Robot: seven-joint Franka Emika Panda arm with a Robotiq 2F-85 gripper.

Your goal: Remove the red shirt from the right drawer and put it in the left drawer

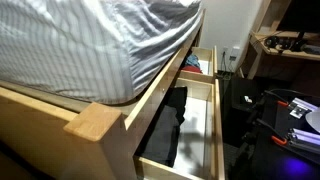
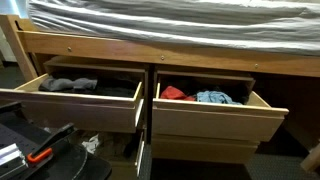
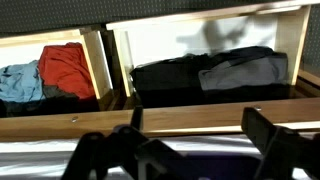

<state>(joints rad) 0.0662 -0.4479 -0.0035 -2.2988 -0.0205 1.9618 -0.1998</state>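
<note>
The red shirt (image 2: pixel 175 93) lies in the right drawer (image 2: pixel 215 112) beside a light blue cloth (image 2: pixel 213 97). The left drawer (image 2: pixel 70 105) is open and holds dark grey and black clothes (image 2: pixel 85 86). The wrist view stands upside down. It shows the red shirt (image 3: pixel 65 68) at the left and the dark clothes (image 3: pixel 210 70) at the right. My gripper (image 3: pixel 198 116) is open and empty. It hangs well back from the drawers, over the striped bedding, in front of the drawer with the dark clothes. It does not show in either exterior view.
A wooden bed frame (image 2: pixel 160 48) with a striped mattress (image 1: pixel 90 40) sits above both open drawers. A desk with cables and gear (image 1: pixel 290 105) stands beside the bed. A black device with an orange part (image 2: pixel 38 152) lies low in front of the left drawer.
</note>
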